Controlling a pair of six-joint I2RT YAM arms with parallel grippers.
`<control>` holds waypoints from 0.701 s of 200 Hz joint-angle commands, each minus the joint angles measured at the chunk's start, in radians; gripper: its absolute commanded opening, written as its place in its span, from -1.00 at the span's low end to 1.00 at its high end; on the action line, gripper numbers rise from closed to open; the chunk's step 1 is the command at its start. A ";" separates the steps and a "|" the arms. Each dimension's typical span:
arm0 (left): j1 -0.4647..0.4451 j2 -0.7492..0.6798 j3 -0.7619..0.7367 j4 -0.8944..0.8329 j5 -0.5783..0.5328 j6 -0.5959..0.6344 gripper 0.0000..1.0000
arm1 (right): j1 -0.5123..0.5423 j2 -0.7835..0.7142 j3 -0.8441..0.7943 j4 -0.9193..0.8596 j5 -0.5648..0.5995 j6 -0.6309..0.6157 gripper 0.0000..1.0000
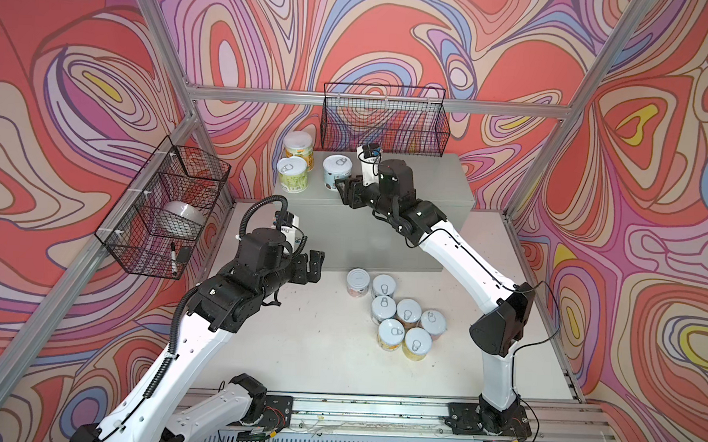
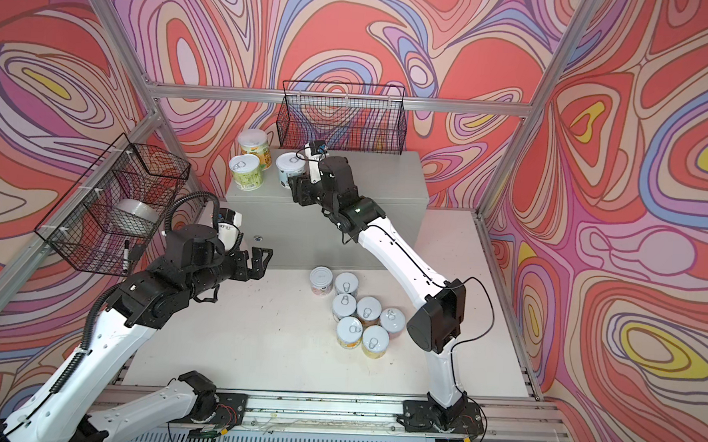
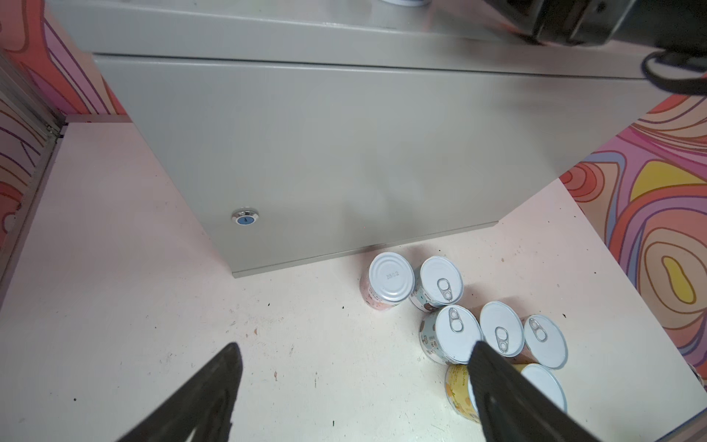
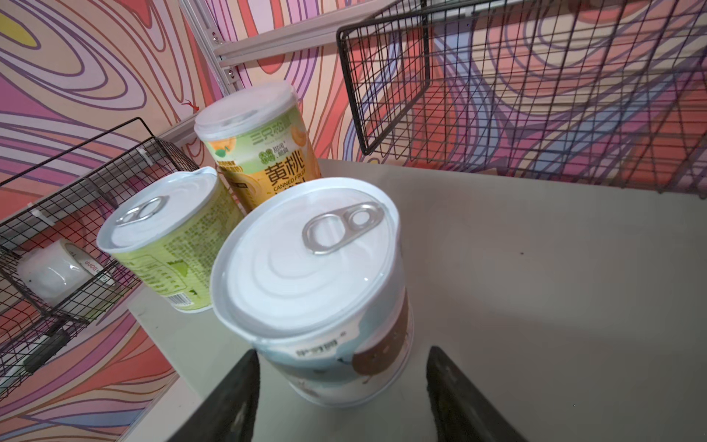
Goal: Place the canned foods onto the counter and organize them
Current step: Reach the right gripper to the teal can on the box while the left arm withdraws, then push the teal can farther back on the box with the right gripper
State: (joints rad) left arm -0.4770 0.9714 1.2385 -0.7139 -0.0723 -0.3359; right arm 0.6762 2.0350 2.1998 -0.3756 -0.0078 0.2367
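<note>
The counter (image 1: 421,180) is a light-grey metal box at the back of the table, with a round lock (image 3: 245,219) on its front. Three canned foods stand upright on its left end: a yellow-green one (image 1: 298,144), a green one (image 1: 292,174) and a white-and-blue one (image 1: 337,172). My right gripper (image 1: 345,190) is open just in front of the white-and-blue can (image 4: 317,283), whose base sits between the fingertips with a gap on one side. Several more cans (image 1: 399,314) cluster on the table, one pink can (image 3: 390,279) upside down. My left gripper (image 1: 314,265) hangs open and empty left of them.
A black wire basket (image 1: 384,119) hangs on the back wall just above the counter. Another wire basket (image 1: 166,204) on the left wall holds a tape roll (image 1: 184,217) and a marker (image 1: 173,258). Aluminium frame posts stand at the corners. The arms' base rail (image 1: 375,410) runs along the front.
</note>
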 commanded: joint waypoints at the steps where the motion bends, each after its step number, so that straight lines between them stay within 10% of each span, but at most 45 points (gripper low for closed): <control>1: 0.003 -0.020 0.002 -0.005 -0.033 0.024 0.89 | -0.003 0.065 0.060 -0.034 0.008 0.009 0.41; 140: 0.003 0.023 -0.029 0.026 -0.036 0.063 0.89 | -0.029 0.253 0.260 0.038 -0.023 0.026 0.42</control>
State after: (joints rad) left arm -0.4770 0.9962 1.2316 -0.7109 -0.1055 -0.2813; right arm 0.6628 2.2391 2.4519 -0.3264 -0.0189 0.2264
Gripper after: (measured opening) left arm 0.946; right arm 0.710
